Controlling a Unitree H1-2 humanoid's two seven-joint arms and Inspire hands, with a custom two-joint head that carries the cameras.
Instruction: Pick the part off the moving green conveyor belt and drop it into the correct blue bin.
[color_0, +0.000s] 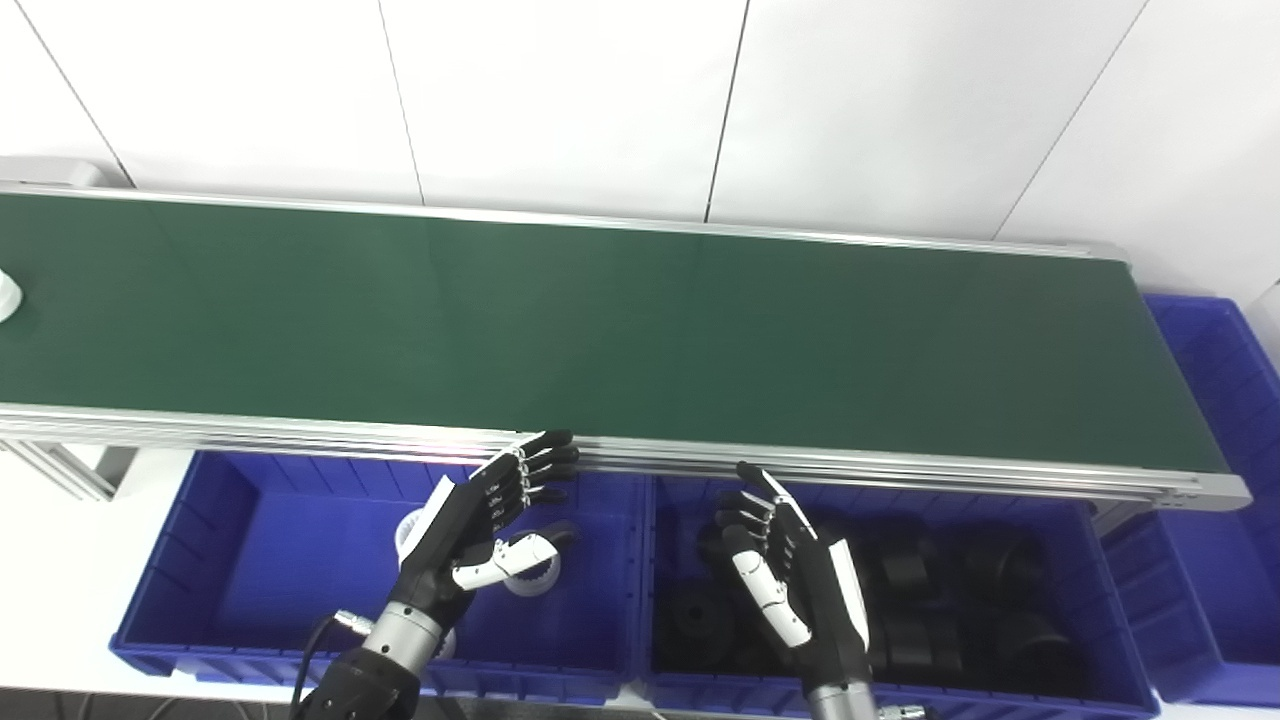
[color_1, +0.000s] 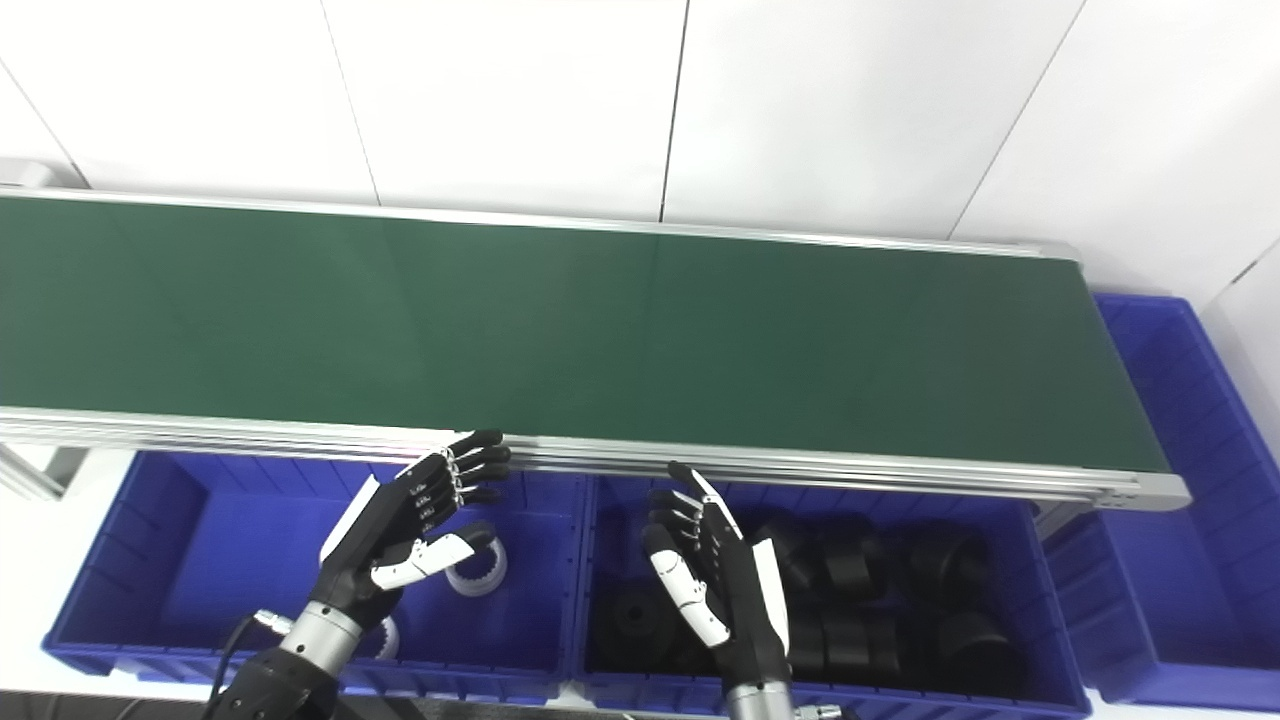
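A white part (color_0: 6, 296) rides the green conveyor belt (color_0: 600, 330) at its far left edge, cut off by the frame; it does not show in the right eye view. My left hand (color_0: 495, 515) is open and empty, held over the left blue bin (color_0: 250, 560) just below the belt's near rail. My right hand (color_0: 785, 570) is open and empty over the middle blue bin (color_0: 1100, 620). The left bin holds white ring parts (color_1: 478, 572). The middle bin holds several black parts (color_1: 870, 600).
A third blue bin (color_0: 1220, 420) stands at the belt's right end. The belt's aluminium near rail (color_0: 300, 430) runs between the bins and the belt. A white panelled wall stands behind the belt.
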